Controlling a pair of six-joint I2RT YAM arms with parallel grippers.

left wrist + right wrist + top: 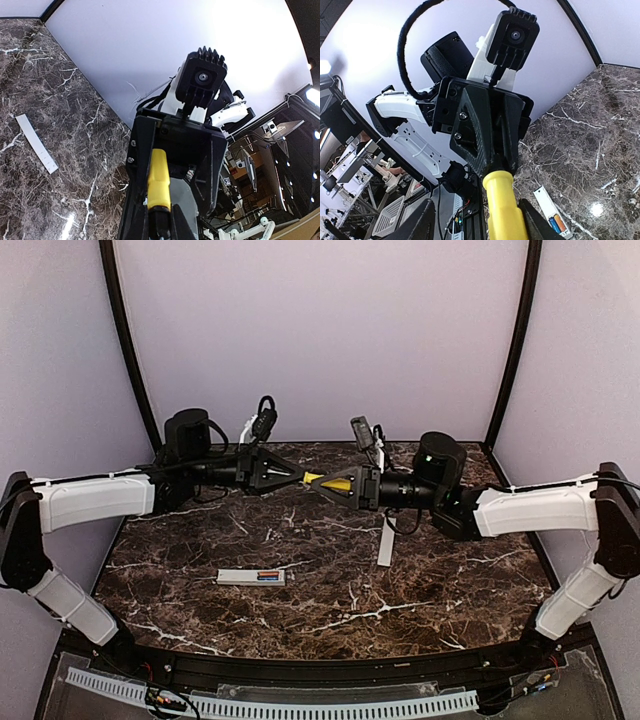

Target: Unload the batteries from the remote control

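White remote control (pixel 251 577) lying left-right, both tools gripping yellow-handled screwdriver (pixel 333 483)

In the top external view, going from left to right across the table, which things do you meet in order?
Remote control lying on the table, with batteries in its open compartment → left gripper → yellow-handled screwdriver held in the air between both grippers → right gripper → white back cover lying on the table.

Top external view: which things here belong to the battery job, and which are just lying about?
Job things:
- remote control, open, lying on the table
- batteries, orange-red and blue, in the remote
- back cover, detached, lying apart

Not of the job as named:
- yellow-handled screwdriver, held in the air between left gripper and right gripper
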